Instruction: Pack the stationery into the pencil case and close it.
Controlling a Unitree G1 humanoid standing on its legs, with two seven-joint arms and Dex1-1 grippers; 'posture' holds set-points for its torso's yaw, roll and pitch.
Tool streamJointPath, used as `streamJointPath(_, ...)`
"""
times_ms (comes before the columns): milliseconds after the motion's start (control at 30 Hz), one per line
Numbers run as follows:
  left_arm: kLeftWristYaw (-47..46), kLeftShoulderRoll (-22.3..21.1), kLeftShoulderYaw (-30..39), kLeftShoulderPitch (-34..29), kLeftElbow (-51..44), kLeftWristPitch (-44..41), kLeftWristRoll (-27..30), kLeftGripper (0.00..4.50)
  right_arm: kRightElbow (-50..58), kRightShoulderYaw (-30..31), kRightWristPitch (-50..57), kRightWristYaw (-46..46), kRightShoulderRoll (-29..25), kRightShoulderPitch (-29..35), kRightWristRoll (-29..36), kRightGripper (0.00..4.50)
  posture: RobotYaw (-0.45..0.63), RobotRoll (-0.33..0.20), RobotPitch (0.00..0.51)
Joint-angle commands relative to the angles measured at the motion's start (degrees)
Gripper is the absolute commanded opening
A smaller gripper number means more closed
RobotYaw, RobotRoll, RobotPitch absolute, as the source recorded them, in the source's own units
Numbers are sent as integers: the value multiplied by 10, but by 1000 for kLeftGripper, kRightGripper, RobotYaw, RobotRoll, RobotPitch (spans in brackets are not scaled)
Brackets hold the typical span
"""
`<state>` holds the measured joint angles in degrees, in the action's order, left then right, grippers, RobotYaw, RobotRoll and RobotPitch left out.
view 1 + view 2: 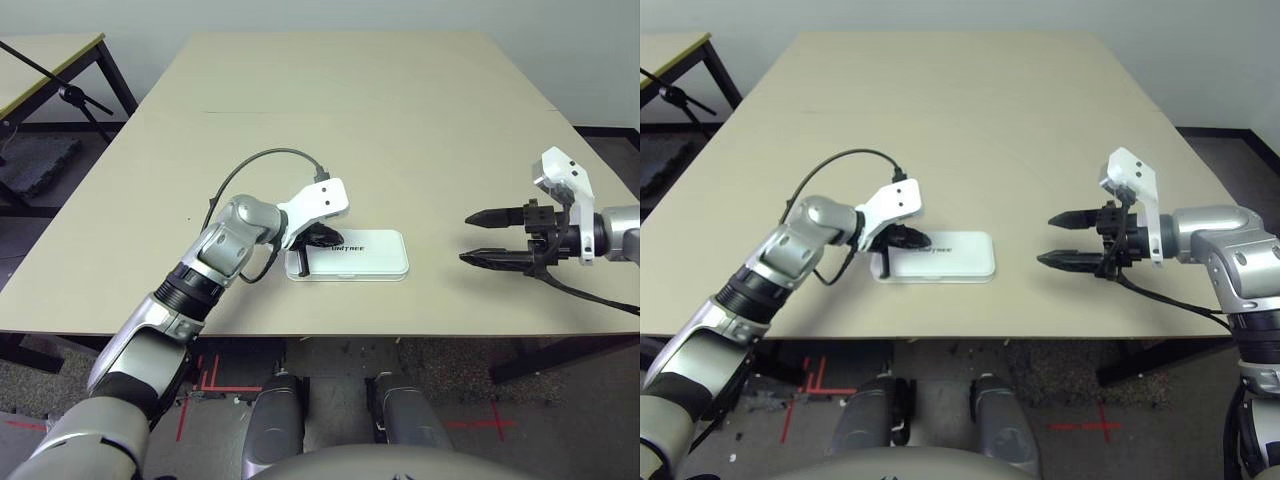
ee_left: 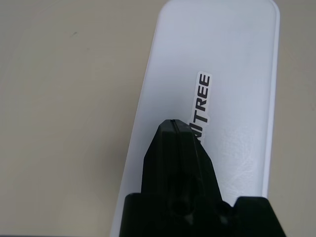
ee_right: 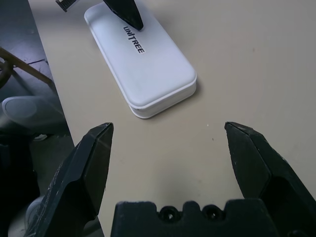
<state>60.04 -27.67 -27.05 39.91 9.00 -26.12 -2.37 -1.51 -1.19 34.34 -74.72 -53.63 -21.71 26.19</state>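
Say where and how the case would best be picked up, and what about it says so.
Best gripped, I'd judge, across its narrow width at the right end, coming from above with the open right gripper. The case lies flat, lid up, a long box with straight parallel sides; the shut left gripper is over the lid's other half.

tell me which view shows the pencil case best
The right wrist view: the white pencil case shows its lid print and closed side seam. The left wrist view shows the lid close up, partly hidden by the left fingers; both eye views show it smaller, also partly covered.
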Motion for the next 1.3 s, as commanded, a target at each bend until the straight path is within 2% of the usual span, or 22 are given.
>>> streamJointPath(33,7,-8,-25,-18,19,-4,-24,9,6,1,-7,3,-7,5,-8,4500,-104,0,69)
streamJointPath(433,18,-20,-24,-45,-7,-14,-19,9,-4,12,-16,0,1,-4,-23,4500,-92,0,74)
streamJointPath(600,-15,10,62,-55,-12,6,37,9,-18,0,-34,29,22,-11,-29,4500,-106,0,73)
streamJointPath(700,-17,10,117,-83,-37,27,80,9,-39,-15,-52,50,39,-17,-28,4500,-107,0,74)
streamJointPath(800,-52,15,182,-103,-45,31,113,628,-73,-45,-76,89,74,-30,-16,4500,-107,0,74)
streamJointPath(967,-141,20,273,-111,4,74,121,2451,-158,-109,-145,217,156,-72,-30,4500,-93,0,72)
streamJointPath(1133,-248,34,371,-105,80,121,139,4389,-262,-170,-237,352,212,-106,-46,4500,-79,0,66)
streamJointPath(1300,-357,32,452,-71,197,194,146,4453,-366,-217,-356,496,244,-128,-76,4500,-74,0,61)
